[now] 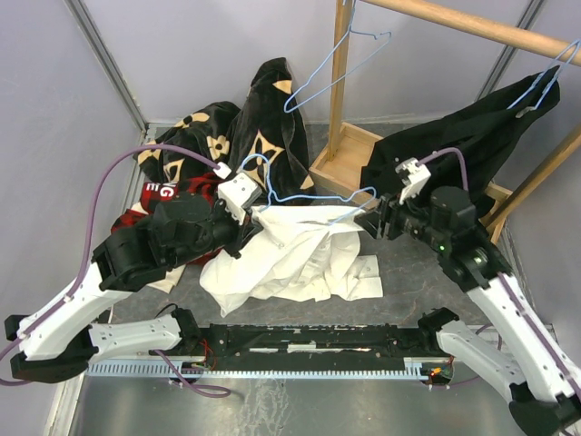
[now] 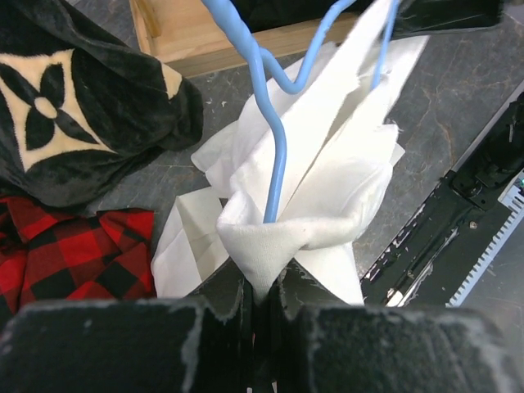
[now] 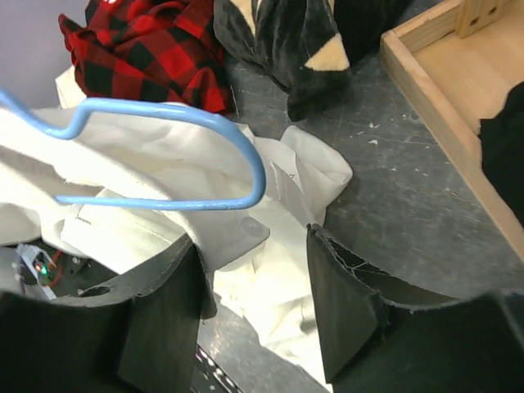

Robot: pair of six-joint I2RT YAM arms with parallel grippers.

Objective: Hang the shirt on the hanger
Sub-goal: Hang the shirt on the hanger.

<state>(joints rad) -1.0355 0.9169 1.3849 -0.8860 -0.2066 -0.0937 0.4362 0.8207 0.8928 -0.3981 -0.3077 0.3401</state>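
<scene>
Left end effector [image 2: 260,286] clamps shirt [image 2: 344,180] fold, hanger [image 2: 280,164] wire running into it. Right end effector [image 3: 252,241]: jaws parted, just beside hanger's bend.

- Pale lilac walls [image 1: 182,54] close the far side, left and right, in even light.
- The grey tabletop [image 1: 404,282] is scratched.
- A wooden rack [image 1: 340,91] stands far right on a wooden base tray [image 1: 349,150].

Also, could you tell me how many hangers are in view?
3 hangers: one bare on the wooden rail, one at right carrying a black garment, one in the white shirt on the table. Clothes may hide others.
</scene>
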